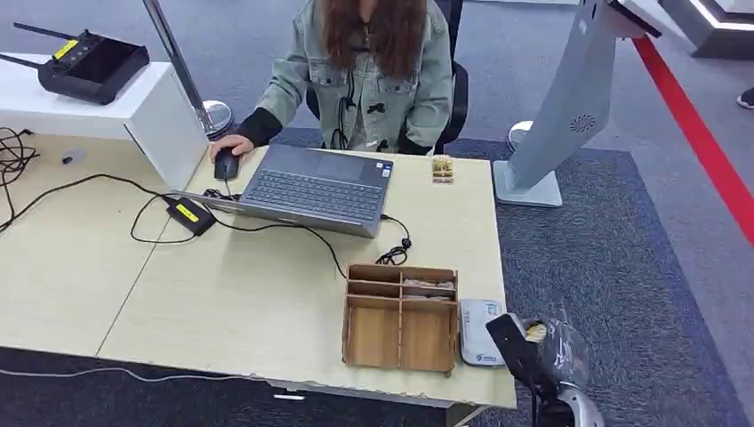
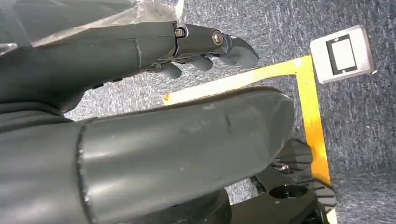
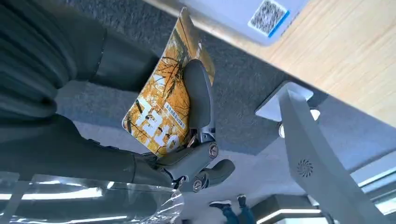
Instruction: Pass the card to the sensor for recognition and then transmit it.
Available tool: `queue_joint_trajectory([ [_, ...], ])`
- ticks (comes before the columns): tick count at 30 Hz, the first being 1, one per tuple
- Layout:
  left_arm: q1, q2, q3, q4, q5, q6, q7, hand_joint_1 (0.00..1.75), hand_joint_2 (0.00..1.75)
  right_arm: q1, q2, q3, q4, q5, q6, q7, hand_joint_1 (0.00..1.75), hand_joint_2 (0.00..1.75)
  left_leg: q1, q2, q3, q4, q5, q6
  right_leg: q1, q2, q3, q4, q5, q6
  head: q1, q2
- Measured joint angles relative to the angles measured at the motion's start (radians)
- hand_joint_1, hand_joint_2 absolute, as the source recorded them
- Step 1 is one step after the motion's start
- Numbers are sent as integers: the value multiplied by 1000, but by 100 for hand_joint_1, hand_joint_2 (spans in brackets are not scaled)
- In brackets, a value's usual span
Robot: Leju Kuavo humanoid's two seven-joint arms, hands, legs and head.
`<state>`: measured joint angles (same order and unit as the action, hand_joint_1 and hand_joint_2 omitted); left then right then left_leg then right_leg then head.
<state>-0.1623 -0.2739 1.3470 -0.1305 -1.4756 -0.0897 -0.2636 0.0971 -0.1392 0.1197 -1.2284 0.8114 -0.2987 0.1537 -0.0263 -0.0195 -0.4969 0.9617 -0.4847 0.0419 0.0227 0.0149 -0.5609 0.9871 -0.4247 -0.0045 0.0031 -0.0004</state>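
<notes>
- My right hand [image 3: 187, 154] holds the card [image 3: 161, 109]. A dark finger lies across its picture side and my thumb [image 3: 56, 140] is behind it, so it is pinched tight.
- The card is yellow and orange with big white letters. In the head view only a small bit of it peeks out of my right hand [image 1: 542, 342].
- Its long side runs from my palm out along the finger. The far short edge points toward the desk edge [image 3: 355, 60].
- Just past that card edge, on the corner of the desk, lies the white card reader [image 1: 480, 331]. It is flat and has a small code sticker [image 3: 268, 16].
- So I think the first part is done: the card is in my hand. The card is close to the reader but not on it yet. The scan is left to do, and after that the handing over.
- Beside the reader sits a wooden tray [image 1: 400, 316] with boxes in it.
- Farther off a person [image 1: 364, 71] sits at a laptop [image 1: 316, 187].
- My left hand [image 2: 205, 46] hangs over the grey carpet. Its fingers are curled a little and hold nothing.
</notes>
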Motion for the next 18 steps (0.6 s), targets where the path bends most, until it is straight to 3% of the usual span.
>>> queue_joint_trajectory([
  [12,0,0,0,0,-14,0,4,0,0,-5,5,-50,-170,5,38,-19,175,175,0,0,0,0,0,0,0,0,0,0,0,0,0,0],
  [18,0,0,0,0,-35,0,16,0,0,-71,6,-48,-334,-56,118,-9,175,175,0,0,0,0,0,0,0,0,1,0,0,0,0,0],
])
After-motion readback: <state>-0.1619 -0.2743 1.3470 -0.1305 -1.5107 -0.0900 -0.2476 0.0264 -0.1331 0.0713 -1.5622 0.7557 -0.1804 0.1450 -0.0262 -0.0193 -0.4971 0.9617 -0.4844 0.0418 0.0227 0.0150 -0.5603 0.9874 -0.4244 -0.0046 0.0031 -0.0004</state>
